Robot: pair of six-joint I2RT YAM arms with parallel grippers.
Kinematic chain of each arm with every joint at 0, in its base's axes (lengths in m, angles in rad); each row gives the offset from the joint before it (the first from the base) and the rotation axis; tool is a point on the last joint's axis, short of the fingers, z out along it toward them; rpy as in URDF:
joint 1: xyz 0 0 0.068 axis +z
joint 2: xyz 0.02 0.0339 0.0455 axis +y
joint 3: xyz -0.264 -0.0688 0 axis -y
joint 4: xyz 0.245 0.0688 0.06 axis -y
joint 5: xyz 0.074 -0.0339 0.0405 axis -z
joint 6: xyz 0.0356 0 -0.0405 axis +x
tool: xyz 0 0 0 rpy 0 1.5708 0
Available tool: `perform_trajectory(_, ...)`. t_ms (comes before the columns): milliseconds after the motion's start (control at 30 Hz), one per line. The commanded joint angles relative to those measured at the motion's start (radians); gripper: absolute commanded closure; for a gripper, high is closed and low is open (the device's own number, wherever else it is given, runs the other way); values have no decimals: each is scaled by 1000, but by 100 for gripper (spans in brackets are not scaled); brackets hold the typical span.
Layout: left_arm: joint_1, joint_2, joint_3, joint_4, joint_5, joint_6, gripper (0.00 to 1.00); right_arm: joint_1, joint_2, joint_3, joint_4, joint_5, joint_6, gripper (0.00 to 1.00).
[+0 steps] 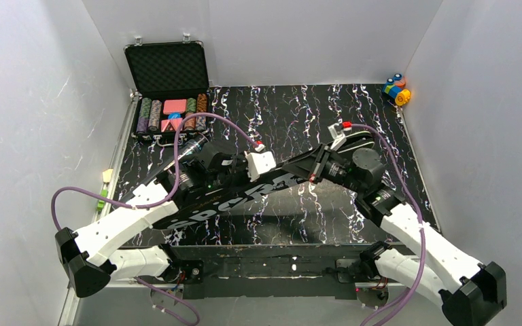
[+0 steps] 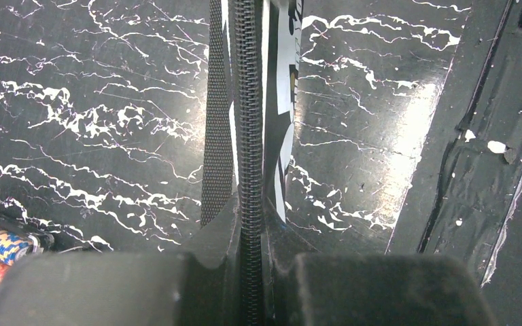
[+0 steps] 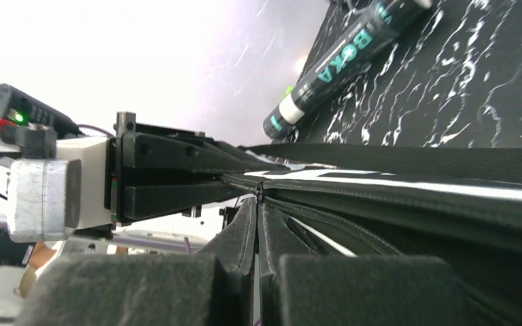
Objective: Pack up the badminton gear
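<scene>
Black "SPORT" racket bag (image 1: 245, 197) hung clear of the desk (image 1: 353, 115) near centre, running approx 8 o'clock to 2 o'clock in top view, carried between both arms. L hand (image 2: 248, 231) was narrow, clamped on the bag's edge w/ the zipper (image 2: 247, 102) running straight out between its fingers and a webbing strap (image 2: 216, 122) alongside. R hand (image 3: 257, 224) was pinched shut on the same zip line, apart from the L hand. It looked like the slider, but too small to be sure. BOKA shuttle tube (image 3: 343, 54) lay on the desk at approx 10 o'clock, outside the bag.

Step looked like working the zip. To do it well: L hand anchors and keeps the zip line taut and straight, R pulls along the teeth, not across, and slowly so fabric or strap doesn't snag. Keep the bag off the poker chip case (image 1: 168, 88) at 11 o'clock.
</scene>
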Motion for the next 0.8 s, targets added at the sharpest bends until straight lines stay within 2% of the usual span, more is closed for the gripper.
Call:
perform_trajectory(0,1,-48,44,37,1,12,100,-98,-72,-7,-44,11,-22,99)
perform_trajectory(267,1,-56,48,30,1,20,100,-300,-153,22,-192,-81,-75,99)
perform_trajectory(467,1,-63,43,29,9,24,100,-507,-177,60,-332,-166,-99,99)
perform_trajectory(767,1,-81,29,27,11,27,100,-801,-137,108,-388,-298,-96,99)
